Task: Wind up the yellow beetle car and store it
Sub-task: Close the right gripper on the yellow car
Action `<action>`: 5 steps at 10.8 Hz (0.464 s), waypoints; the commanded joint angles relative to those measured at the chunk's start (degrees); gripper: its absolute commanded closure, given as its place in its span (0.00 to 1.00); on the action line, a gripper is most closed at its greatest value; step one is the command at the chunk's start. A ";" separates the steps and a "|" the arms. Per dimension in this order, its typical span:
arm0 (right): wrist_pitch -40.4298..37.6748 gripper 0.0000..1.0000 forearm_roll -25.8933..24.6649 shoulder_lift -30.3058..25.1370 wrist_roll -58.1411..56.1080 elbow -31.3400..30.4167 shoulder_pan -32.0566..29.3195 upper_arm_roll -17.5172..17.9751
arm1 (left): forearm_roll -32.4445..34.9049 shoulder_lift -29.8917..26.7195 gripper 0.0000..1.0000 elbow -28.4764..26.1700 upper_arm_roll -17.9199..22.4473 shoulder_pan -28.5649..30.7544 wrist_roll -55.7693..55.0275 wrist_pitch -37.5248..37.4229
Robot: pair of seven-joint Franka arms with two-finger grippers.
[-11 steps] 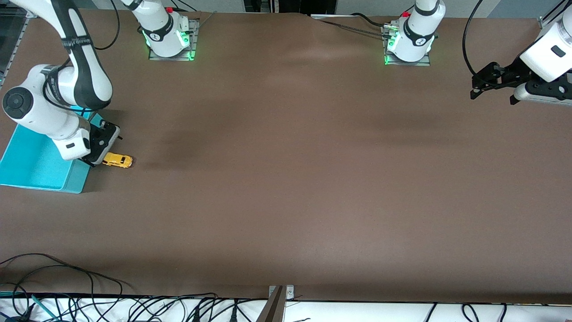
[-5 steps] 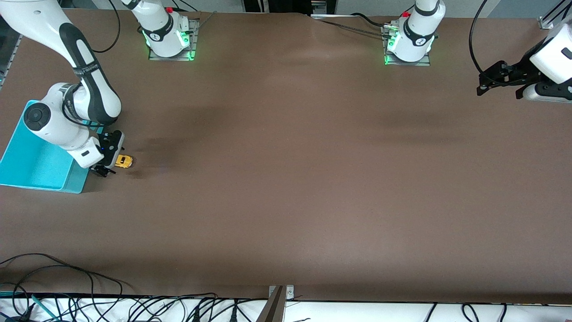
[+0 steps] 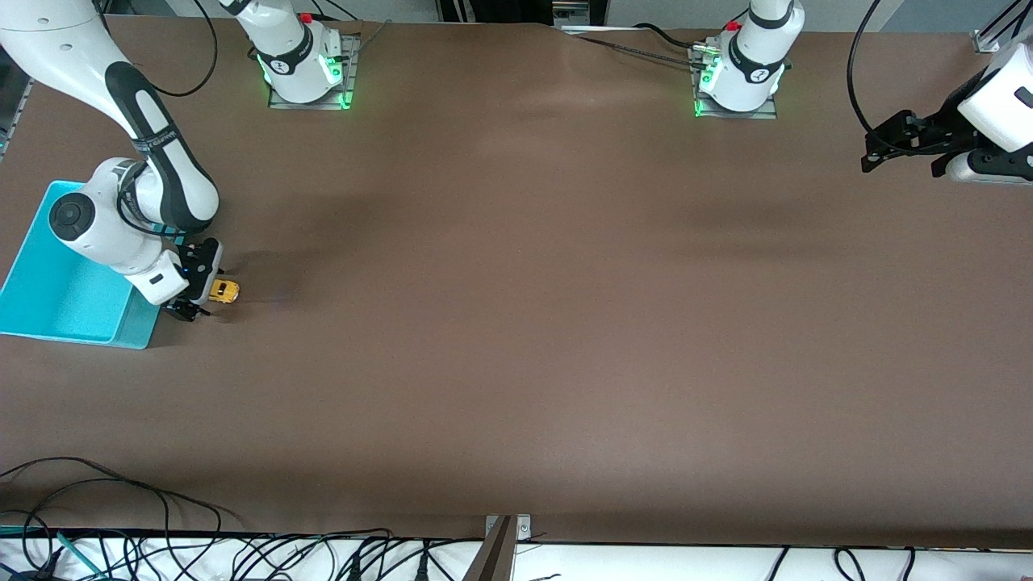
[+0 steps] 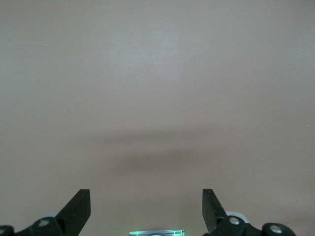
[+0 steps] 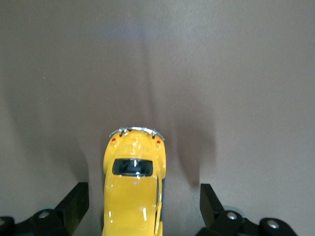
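A: Desk layout? Largest item first.

B: Teal bin at the desk edge at the right arm's end. Yellow beetle car on the desk just beside it, long axis along the desk's length, chrome-bumper end pointing toward the left arm's end.

A: Appearance?

B: Glossy yellow-orange, rounded body, dark window.

A: End effectors?

B: Right end effector low over the car, fingers spread wide either side, not gripping. Left end effector waits wide open, holding nothing, high above the desk at its own end.

One yellow beetle car, one teal bin, two robot arms, one brown table
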 commanded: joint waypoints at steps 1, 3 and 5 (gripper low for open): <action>0.29 0.20 -0.60 -0.48 -0.80 -0.06 -1.84 1.87 | 0.51 0.28 0.00 1.14 -0.29 0.12 -0.80 -1.23; -1.47 0.50 -0.60 -1.27 -0.89 -0.06 -1.84 1.96 | 0.51 0.28 0.00 1.14 -0.29 0.12 -0.80 -1.31; -4.62 0.79 -0.60 -2.85 -0.89 0.03 -1.84 2.05 | 0.51 0.28 0.00 1.14 -0.38 0.03 -0.80 -1.31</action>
